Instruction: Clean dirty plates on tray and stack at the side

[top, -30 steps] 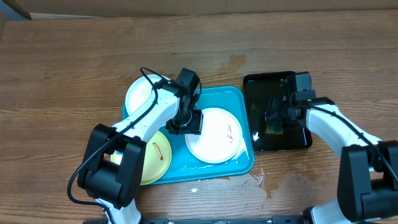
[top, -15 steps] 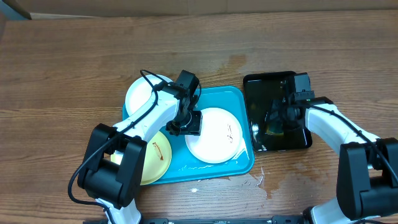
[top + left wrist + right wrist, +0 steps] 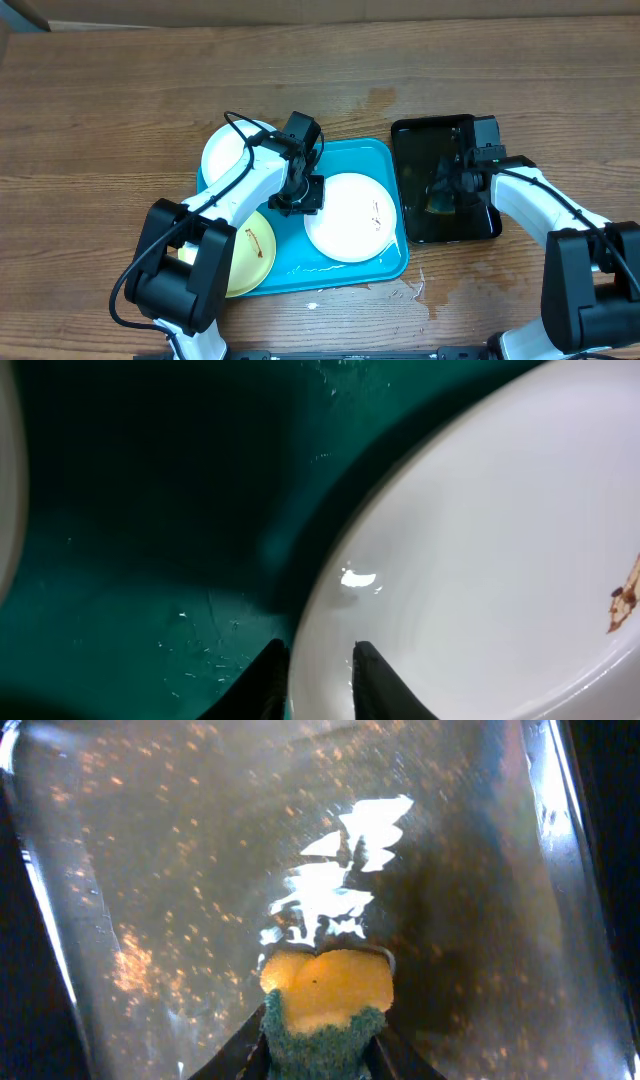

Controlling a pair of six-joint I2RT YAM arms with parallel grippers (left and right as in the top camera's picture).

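Counter [image 3: 120,110]: brown wood-grain surface that carries both trays, with a small wet patch [image 3: 415,292] by the near right corner of the turquoise tray.
Turquoise tray [image 3: 350,155]: lies at centre. All three plates are on it and none is stacked at the side.
Black tray [image 3: 430,135]: glossy and narrower, just right of the turquoise tray. Its floor is wet and speckled.
White plate [image 3: 350,225]: in the right half of the turquoise tray, with a brown smear [image 3: 375,212] towards its right side.
Second white plate [image 3: 225,150]: at the far left corner, its edge reaching past the tray's rim.
Yellow-green plate [image 3: 252,262]: at the near left corner, partly hidden under the left arm. It carries a brown streak.
Left gripper [image 3: 320,655]: closing on the left rim of the white plate, one finger on each side of the edge.
Right gripper [image 3: 320,1030]: over the black tray, clamped on the sponge.
Sponge [image 3: 325,985]: yellow with a green scrubbing layer, and sits between the right fingers.
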